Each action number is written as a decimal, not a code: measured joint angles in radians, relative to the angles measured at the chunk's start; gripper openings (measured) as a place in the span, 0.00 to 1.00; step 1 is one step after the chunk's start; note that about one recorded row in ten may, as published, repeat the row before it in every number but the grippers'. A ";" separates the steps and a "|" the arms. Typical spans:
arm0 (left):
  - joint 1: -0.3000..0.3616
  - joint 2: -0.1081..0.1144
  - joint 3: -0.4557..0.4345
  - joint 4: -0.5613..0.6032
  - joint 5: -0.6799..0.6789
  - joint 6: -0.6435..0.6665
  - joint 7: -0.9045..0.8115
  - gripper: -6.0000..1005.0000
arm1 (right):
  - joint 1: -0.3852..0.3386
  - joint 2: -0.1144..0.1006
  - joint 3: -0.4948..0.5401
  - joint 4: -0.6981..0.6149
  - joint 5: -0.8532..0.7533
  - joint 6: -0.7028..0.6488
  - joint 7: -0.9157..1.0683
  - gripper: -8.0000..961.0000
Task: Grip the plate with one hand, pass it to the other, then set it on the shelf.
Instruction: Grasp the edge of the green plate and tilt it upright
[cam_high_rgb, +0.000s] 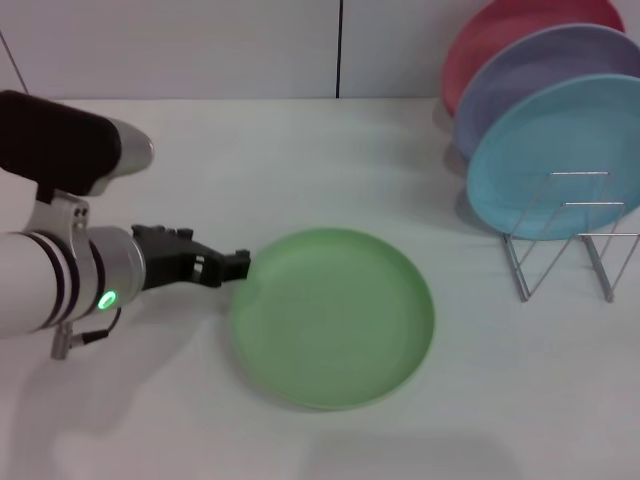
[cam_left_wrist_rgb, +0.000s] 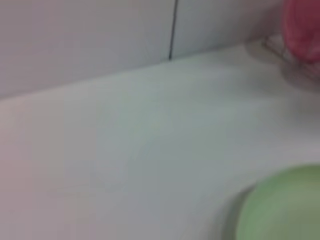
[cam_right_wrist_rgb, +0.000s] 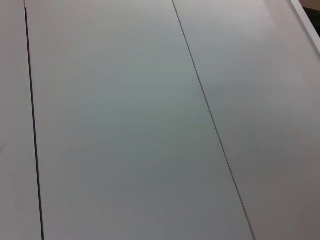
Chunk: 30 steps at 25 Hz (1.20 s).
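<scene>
The light green plate (cam_high_rgb: 335, 320) lies flat on the white table (cam_high_rgb: 300, 160), in front of the middle. Its edge also shows in the left wrist view (cam_left_wrist_rgb: 285, 210). My left gripper (cam_high_rgb: 238, 266), black on a white-and-silver arm with a green light, reaches in from the left and sits right at the plate's left rim. The silver wire shelf (cam_high_rgb: 565, 240) stands at the right, with free loops at its front. My right arm and gripper are out of view; the right wrist view shows only a plain panelled wall.
On the shelf lean a turquoise-blue plate (cam_high_rgb: 560, 150), a lavender plate (cam_high_rgb: 540, 70) behind it and a red plate (cam_high_rgb: 500, 30) at the back. The red plate also shows in the left wrist view (cam_left_wrist_rgb: 302, 25). A wall closes the table's far edge.
</scene>
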 joint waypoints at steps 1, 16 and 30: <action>0.000 0.000 0.006 0.000 0.001 -0.008 -0.004 0.76 | 0.000 0.000 0.000 0.000 0.000 0.000 0.000 0.87; -0.080 -0.003 0.046 0.108 -0.004 -0.077 -0.041 0.75 | 0.008 0.000 -0.001 0.001 0.000 0.008 -0.001 0.87; -0.096 -0.003 0.043 0.134 -0.001 -0.078 -0.048 0.74 | 0.002 0.000 -0.001 0.001 0.001 0.012 -0.001 0.87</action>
